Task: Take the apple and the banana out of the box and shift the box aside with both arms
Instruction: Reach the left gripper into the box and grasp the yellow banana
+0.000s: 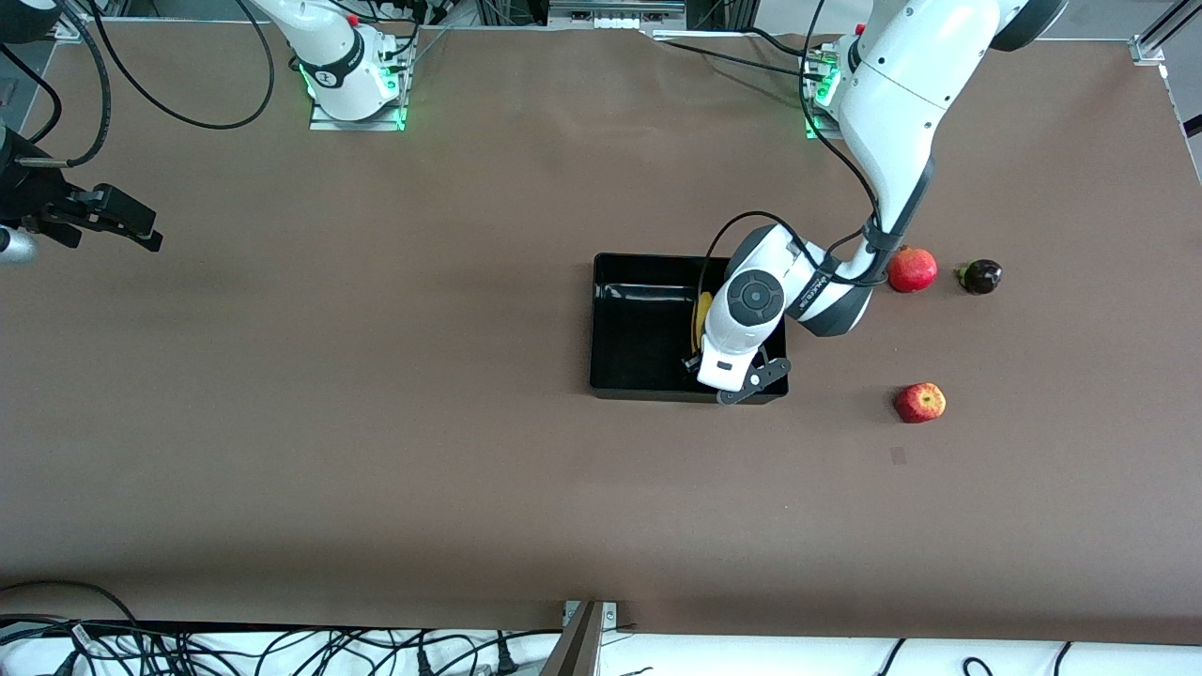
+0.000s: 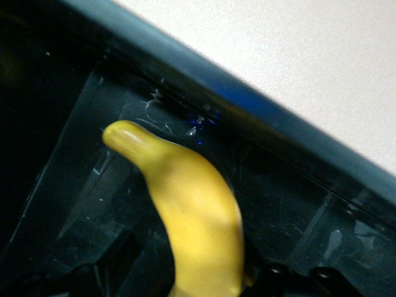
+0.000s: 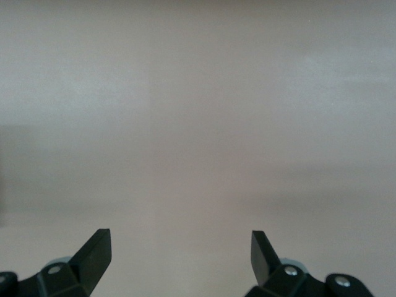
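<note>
The left end effector (image 1: 700, 361) is reaching down into the box (image 1: 639, 324) around the banana (image 2: 192, 216); whether it is gripping yet, I cannot tell. The banana is looking light, smooth and easily bruised, so mid-body seems the best hold. The right end effector (image 3: 180, 253) is waiting open over bare bench (image 1: 376, 422).

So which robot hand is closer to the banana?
The left. The left hand is down inside the box, right at the banana. The right hand waits open over bare table at the right arm's end.

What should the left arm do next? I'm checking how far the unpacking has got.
Probably close fully on the banana and lift it out. The left pincer is down in the box astride it, while the apple already lies on the table. The right pincer waits open over bare table.
</note>
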Controlling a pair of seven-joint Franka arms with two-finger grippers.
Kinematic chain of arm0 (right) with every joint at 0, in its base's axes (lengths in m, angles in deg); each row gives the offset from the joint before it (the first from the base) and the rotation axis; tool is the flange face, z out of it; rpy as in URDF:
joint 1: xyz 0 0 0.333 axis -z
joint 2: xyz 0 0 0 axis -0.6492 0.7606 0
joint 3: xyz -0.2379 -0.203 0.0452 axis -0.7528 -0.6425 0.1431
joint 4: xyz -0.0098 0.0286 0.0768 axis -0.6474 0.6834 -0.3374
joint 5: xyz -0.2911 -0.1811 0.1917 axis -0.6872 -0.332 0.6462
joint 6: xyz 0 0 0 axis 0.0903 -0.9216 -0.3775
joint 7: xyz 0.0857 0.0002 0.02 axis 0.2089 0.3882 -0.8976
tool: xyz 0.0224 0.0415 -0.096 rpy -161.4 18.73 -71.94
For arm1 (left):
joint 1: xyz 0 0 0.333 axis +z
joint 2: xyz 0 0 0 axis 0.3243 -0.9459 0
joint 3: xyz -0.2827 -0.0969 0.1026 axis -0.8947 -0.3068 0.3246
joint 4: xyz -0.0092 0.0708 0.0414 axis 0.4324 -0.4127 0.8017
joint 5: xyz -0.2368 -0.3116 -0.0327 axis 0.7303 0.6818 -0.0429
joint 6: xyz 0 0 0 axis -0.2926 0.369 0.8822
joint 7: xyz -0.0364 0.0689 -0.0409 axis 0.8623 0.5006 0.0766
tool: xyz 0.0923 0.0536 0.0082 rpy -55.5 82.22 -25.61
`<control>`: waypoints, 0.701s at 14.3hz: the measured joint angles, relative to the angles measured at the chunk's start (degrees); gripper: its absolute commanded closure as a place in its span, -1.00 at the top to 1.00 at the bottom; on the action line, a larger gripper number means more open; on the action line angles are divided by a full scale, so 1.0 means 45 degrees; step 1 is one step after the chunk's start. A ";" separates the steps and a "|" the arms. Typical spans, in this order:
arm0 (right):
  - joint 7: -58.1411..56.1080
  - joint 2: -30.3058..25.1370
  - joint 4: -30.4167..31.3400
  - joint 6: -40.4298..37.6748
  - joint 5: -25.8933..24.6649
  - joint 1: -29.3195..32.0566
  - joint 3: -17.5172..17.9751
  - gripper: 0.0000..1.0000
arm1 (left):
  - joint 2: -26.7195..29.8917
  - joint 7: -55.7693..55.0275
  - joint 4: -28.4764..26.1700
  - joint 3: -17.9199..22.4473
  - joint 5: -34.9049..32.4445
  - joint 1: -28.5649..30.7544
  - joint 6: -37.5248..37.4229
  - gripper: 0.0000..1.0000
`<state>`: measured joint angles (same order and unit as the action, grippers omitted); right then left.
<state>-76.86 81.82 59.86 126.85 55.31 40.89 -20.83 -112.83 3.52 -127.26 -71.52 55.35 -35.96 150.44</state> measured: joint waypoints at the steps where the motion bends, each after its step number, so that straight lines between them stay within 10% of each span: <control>1: 0.0000 0.0000 0.0000 0.0001 0.0000 -0.0001 0.0002 1.00 | 0.0020 -0.0012 0.0001 0.0000 0.0000 0.0000 -0.0001 -1.00; 10: 0.0000 0.0004 0.0000 0.0026 0.0001 -0.0001 0.0002 1.00 | 0.0458 -0.0018 0.0449 -0.0421 -0.0024 0.0050 -0.1789 -1.00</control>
<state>-76.86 81.84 59.86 126.96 55.31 40.89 -20.82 -110.77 3.44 -125.24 -73.41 55.24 -35.73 142.40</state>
